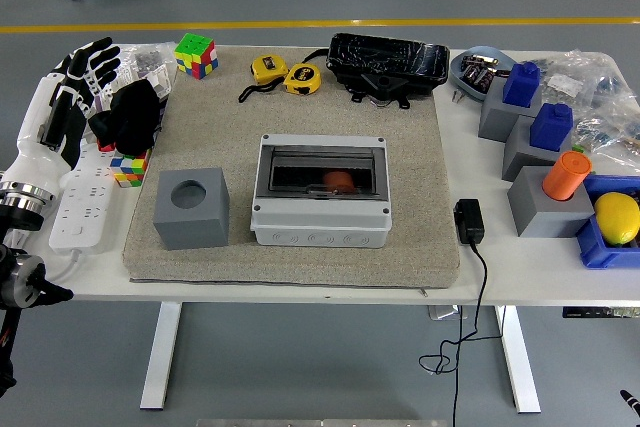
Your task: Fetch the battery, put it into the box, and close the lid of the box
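Battery (338, 180) shows dimly through box (320, 192) lid.

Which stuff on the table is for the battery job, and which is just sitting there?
For the job: box, its see-through lid, orange battery inside, left hand.

Just lying about: puzzle cube, tape measures, lemon, power strip, grey block.

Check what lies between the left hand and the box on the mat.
Between the left hand and the box sit a black cloth, a small colour cube and the grey holed block.
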Action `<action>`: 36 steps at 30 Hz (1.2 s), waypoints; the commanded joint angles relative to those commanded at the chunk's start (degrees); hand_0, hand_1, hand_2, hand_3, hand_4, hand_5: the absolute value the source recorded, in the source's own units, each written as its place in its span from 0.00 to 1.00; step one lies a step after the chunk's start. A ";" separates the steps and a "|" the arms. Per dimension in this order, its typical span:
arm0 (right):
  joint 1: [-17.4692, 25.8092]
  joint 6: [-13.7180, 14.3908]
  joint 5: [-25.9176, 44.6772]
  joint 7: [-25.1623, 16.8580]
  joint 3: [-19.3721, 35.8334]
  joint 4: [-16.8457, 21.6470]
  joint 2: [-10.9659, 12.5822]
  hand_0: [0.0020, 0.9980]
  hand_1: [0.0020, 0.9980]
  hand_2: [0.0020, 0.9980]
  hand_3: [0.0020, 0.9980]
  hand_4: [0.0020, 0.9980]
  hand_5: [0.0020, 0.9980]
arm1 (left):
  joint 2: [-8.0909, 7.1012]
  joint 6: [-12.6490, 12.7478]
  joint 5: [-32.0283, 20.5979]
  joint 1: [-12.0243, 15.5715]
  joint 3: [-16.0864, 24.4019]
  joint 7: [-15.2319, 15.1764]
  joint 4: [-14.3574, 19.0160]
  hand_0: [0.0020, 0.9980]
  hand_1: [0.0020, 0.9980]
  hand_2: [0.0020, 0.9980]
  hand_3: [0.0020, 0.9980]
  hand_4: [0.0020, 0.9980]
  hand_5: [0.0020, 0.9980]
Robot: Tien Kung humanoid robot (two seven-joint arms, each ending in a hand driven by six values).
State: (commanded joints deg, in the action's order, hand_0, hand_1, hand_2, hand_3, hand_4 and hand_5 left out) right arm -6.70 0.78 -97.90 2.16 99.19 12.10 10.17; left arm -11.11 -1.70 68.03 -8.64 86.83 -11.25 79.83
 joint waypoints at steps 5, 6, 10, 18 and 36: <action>0.04 -0.02 -0.18 -0.01 0.25 0.01 -0.11 0.79 0.74 0.74 0.79 1.00 0.94 | 0.20 0.69 -0.39 0.02 0.01 -0.26 -0.20 0.86 0.85 0.81 0.81 1.00 0.97; 0.04 -0.02 -0.25 -0.01 0.34 0.00 -0.13 0.79 0.74 0.74 0.79 1.00 0.94 | 0.26 0.80 -0.45 0.04 -0.03 -0.31 -0.20 0.86 0.85 0.81 0.81 1.00 0.97; 0.01 -0.01 -0.14 -0.01 0.27 0.03 -0.18 0.79 0.74 0.74 0.79 1.00 0.94 | 0.55 1.41 -0.56 0.12 -0.16 -0.46 -0.03 0.85 0.85 0.81 0.81 1.00 0.96; -0.05 0.00 -0.15 0.00 0.38 0.05 -0.27 0.80 0.74 0.74 0.79 1.00 0.94 | 0.78 2.26 -0.64 0.20 -0.18 -0.60 0.38 0.84 0.84 0.81 0.81 1.00 0.97; -0.05 -0.02 -0.15 -0.01 0.54 0.07 -0.21 0.80 0.74 0.74 0.79 1.00 0.94 | 0.74 2.01 -0.47 0.02 -0.30 -0.46 0.01 0.84 0.84 0.80 0.80 1.00 0.97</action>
State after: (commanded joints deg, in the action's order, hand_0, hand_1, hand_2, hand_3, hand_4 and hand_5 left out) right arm -6.75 0.76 -98.05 2.15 99.73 12.17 9.95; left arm -10.37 0.31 67.56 -8.62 86.54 -11.71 79.84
